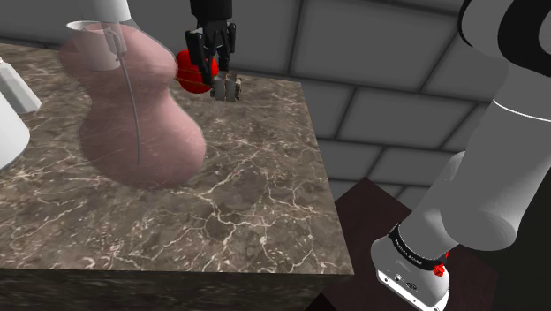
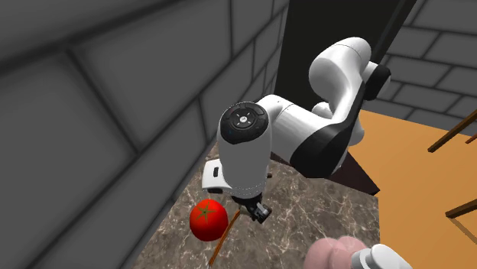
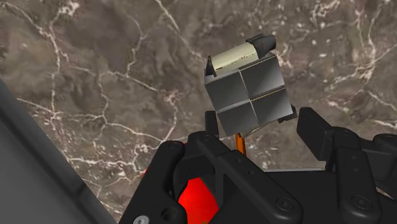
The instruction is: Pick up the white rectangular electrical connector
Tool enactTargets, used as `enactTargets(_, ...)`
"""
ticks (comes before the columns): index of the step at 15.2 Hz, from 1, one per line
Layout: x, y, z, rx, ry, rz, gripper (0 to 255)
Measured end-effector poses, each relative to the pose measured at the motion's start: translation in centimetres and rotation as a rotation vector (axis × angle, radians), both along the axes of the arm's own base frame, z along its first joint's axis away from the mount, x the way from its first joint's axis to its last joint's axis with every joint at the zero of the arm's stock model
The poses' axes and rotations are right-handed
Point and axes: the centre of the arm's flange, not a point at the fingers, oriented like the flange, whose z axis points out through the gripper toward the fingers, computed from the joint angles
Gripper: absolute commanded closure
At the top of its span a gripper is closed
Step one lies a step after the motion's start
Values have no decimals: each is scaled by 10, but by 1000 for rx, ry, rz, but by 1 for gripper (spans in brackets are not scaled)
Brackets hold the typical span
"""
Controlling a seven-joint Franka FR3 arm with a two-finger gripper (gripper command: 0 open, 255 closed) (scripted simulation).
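The black two-finger hand (image 1: pixel 212 72) hangs point-down over the far edge of a brown, white-veined marble table (image 1: pixel 247 203), near the grey block wall (image 1: pixel 380 53). At its fingertips is the grey, blocky electrical connector (image 1: pixel 230 88), small against the stone. In the wrist view its near face is split into four square cells, with a cream-coloured piece and a black tip at the far end (image 3: pixel 247 89). It sits tilted just beyond the fingertips. The hand (image 3: pixel 257 121) is open wider than the connector, and no finger presses on either side, so the connector is not yet clasped. Whether it is off the table or resting on it I cannot tell. A shiny red tomato (image 1: pixel 188 72) lies just beside the hand, on the shoulder view's left. A thin orange-brown stick (image 2: pixel 222 241) lies on the marble next to the tomato (image 2: pixel 209 220), under the hand (image 2: pixel 257 210). Nearer the shoulder camera stands a large pink gourd-shaped vessel (image 1: pixel 132 115) with a white mouth.
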Motion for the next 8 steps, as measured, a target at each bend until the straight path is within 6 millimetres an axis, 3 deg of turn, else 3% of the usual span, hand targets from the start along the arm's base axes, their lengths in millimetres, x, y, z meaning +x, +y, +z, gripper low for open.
enactTargets(8,-1,0,40,0,0,0,255)
